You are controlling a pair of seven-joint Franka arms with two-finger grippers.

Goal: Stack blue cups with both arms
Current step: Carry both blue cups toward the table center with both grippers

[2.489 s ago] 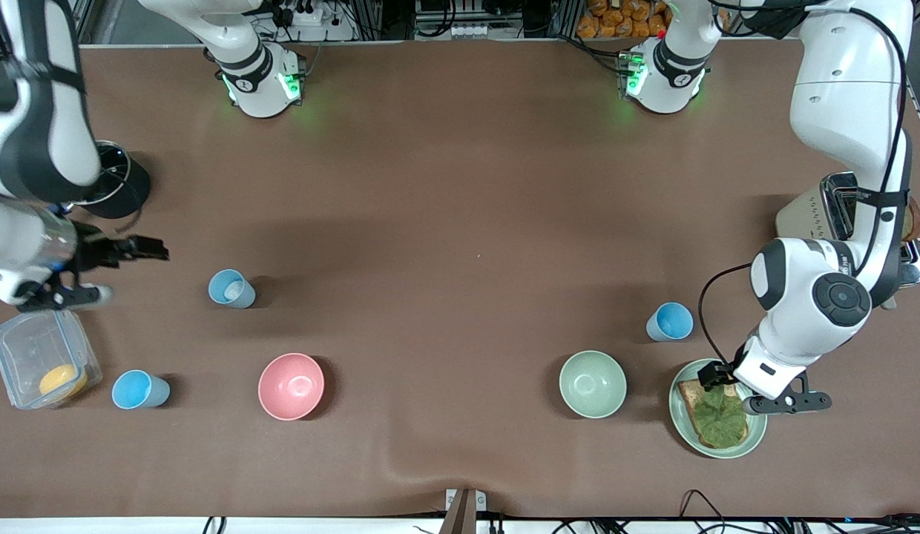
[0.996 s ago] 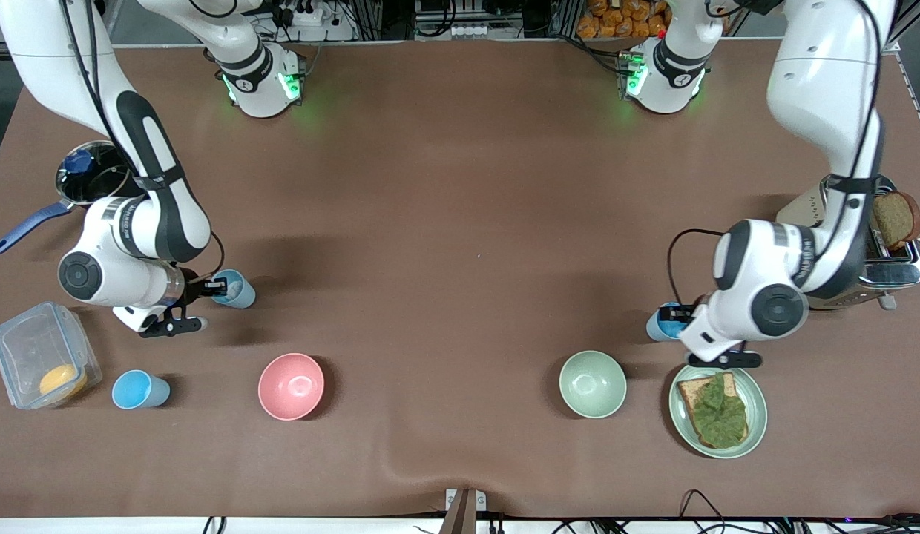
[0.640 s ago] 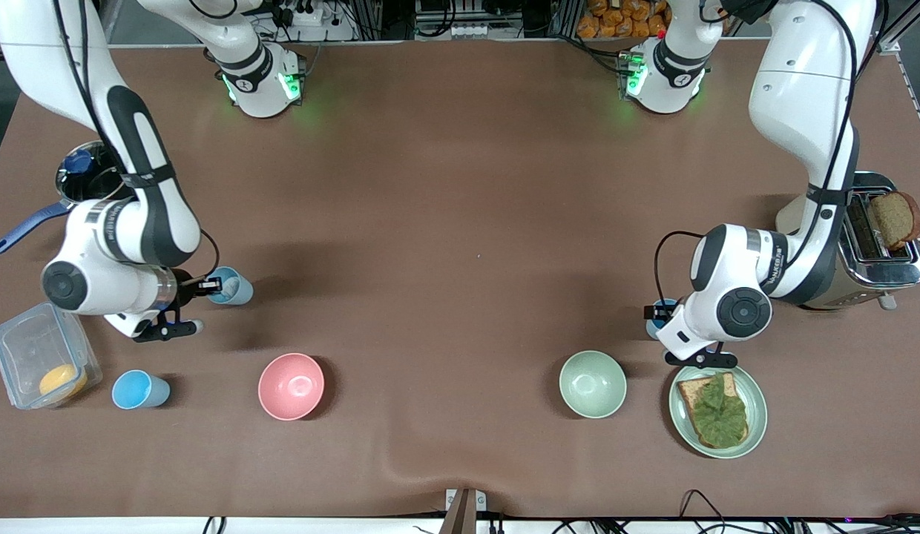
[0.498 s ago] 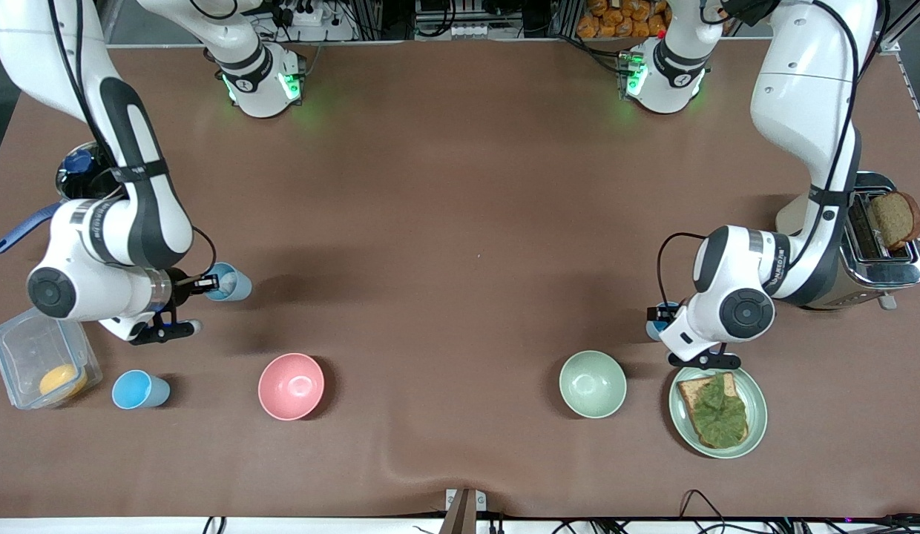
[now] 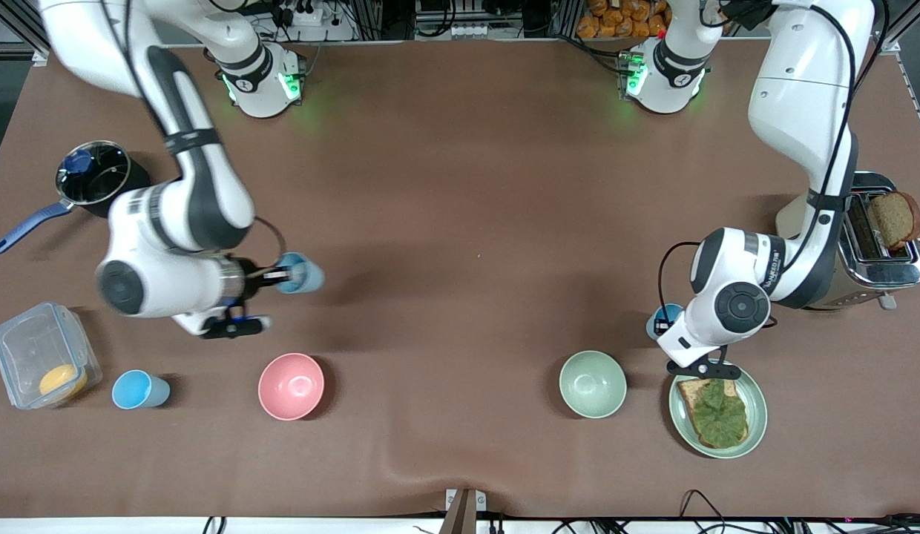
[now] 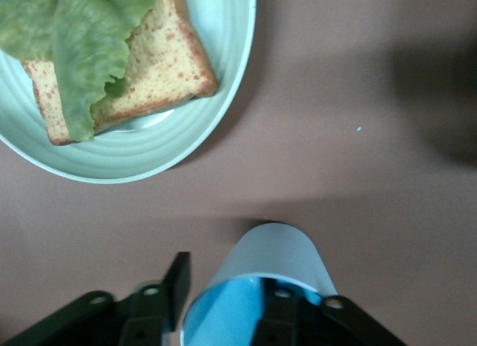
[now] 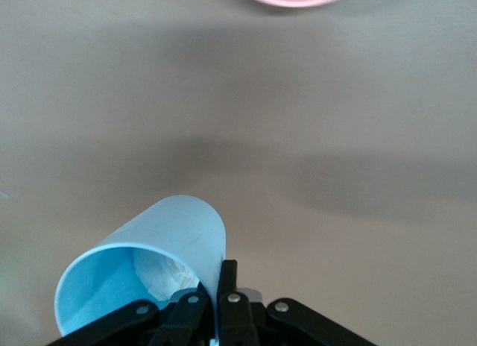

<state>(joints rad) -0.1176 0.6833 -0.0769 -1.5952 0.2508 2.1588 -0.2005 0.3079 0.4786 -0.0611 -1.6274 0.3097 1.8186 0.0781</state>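
My right gripper point(image 5: 280, 276) is shut on the wall of a pale blue cup point(image 5: 303, 274) with a whitish inside, and holds it tilted above the table, over the spot beside the pink bowl point(image 5: 291, 386). In the right wrist view the cup point(image 7: 160, 245) has its wall pinched between the fingers point(image 7: 228, 280). My left gripper point(image 5: 662, 325) is open at a sky blue cup point(image 5: 669, 312) that stands next to the plate. In the left wrist view one finger point(image 6: 178, 280) is outside this cup point(image 6: 276, 250) and the other is inside it. A third blue cup point(image 5: 137, 389) stands by the clear container.
A pale green bowl point(image 5: 592, 383) and a green plate point(image 5: 759, 415) with toast and lettuce lie near the left gripper. A toaster point(image 5: 872, 248) stands at the left arm's end. A pot point(image 5: 95, 174) and a clear container point(image 5: 30, 348) stand at the right arm's end.
My right gripper closed on the pale cup, lifted it and carried it toward the middle of the table. My left arm moved from the plate to the sky blue cup and settled around its rim.
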